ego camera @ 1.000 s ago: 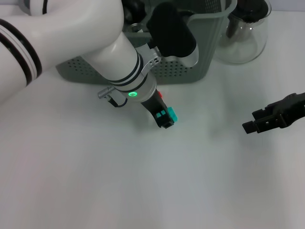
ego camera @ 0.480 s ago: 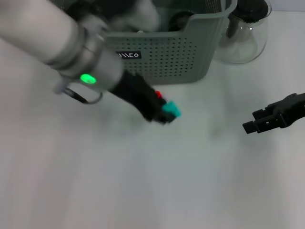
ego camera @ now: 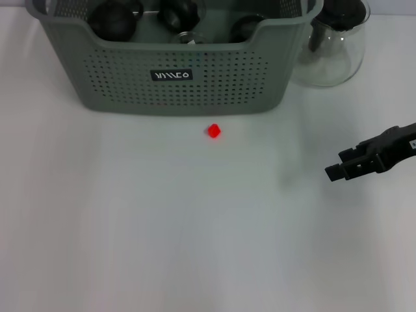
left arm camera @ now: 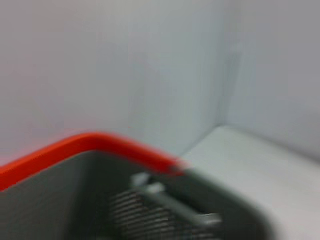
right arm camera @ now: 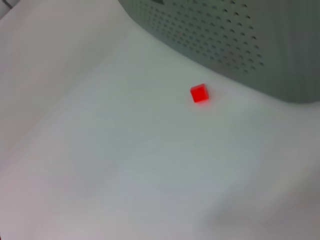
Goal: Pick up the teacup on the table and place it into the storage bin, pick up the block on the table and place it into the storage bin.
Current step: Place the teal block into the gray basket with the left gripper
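Red block (ego camera: 214,131) on table, just before storage bin (ego camera: 175,71)

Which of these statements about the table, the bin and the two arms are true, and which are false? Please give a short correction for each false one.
1. The red block lies on the table, in front of the storage bin. True.
2. The right tool holds the block. False: it hovers apart from it, off to the right side.
3. A glass pitcher stands beside the bin. True.
4. The left tool appears in the head view. False: it is not visible there.
5. The bin is empty. False: dark round things lie inside.
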You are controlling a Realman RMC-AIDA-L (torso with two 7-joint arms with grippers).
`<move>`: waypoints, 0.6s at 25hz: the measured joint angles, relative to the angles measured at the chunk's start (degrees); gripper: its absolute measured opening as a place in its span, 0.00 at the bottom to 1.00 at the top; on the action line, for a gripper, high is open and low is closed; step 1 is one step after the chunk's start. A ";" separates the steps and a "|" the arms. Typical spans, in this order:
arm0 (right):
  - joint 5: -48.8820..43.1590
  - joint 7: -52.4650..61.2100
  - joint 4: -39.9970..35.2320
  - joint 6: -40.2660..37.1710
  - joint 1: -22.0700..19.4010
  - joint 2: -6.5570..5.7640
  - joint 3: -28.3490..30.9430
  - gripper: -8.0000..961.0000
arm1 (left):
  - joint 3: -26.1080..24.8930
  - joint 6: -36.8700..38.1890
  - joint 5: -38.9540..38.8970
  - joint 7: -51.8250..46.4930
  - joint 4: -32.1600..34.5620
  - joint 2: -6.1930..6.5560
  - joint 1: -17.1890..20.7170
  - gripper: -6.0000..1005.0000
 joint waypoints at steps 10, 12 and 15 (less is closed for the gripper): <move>-1.54 1.69 0.08 -0.07 0.86 0.02 0.12 0.68 | -0.02 -13.73 19.83 -6.63 -16.54 -0.18 -9.70 0.50; -1.99 1.69 0.14 -0.03 0.93 0.14 0.16 0.68 | 0.08 -15.25 21.25 -6.65 -17.10 -0.81 -10.00 0.51; -2.35 1.69 0.30 0.08 1.05 0.19 0.20 0.68 | 0.46 -16.35 21.58 -6.65 -17.34 -1.27 -10.01 0.52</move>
